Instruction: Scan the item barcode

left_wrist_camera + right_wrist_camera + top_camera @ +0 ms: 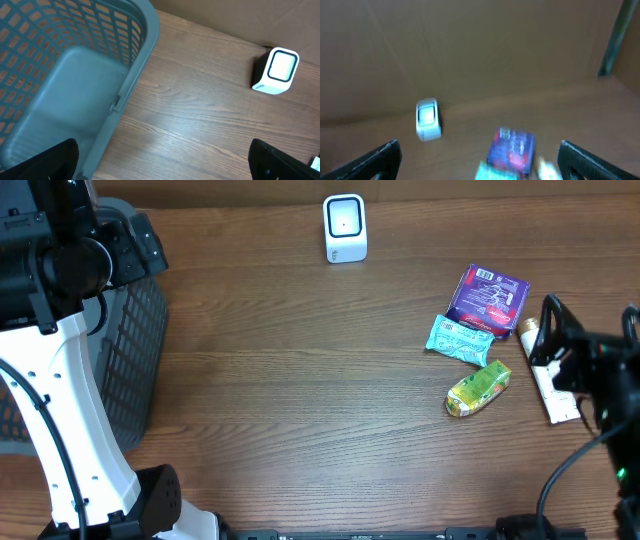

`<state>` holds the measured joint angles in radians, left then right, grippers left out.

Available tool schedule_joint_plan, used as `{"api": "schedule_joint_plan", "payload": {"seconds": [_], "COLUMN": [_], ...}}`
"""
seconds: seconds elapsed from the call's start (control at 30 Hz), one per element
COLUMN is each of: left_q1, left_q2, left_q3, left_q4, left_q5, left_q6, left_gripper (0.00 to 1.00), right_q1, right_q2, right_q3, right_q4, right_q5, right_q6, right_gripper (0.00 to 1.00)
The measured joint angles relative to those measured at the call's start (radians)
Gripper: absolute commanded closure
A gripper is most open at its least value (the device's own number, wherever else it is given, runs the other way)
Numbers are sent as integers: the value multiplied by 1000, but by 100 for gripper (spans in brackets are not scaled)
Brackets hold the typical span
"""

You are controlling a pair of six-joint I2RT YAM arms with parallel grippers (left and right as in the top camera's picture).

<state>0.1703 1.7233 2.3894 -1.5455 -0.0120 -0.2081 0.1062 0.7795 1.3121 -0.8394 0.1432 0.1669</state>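
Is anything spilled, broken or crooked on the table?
Nothing looks spilled or broken. The purple packet, teal packet and yellow-green packet just lie close together at different angles on the table. The white scanner stands upright, and the grey basket sits open side up.

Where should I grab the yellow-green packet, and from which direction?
Take the yellow-green packet across its narrow middle, coming straight down from above. It lies flat on the table with its long side running diagonally, and its lower-left half sits clear of the teal packet, so I'd favour that end.
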Motion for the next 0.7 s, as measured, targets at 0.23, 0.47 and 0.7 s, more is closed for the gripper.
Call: {"api": "schedule_joint_plan", "payload": {"seconds": [0.23,0.47,0.7], "left_q1": [0,0,0], "left_q2": [0,0,0], "left_q3": [0,0,0], "left_q4": [0,0,0], "left_q5": [0,0,0], "left_q6": [0,0,0], "left_gripper": [0,0,0], "right_q1": [-37,-55,-56], "right_q2": [-237,-446,-591], "right_q3": [-463,-834,-1125], "right_q4": [388,661,853], "right_q5": [-33,-135,-219], "right_q6": [-11,-84,-147], "right_gripper": [0,0,0]}}
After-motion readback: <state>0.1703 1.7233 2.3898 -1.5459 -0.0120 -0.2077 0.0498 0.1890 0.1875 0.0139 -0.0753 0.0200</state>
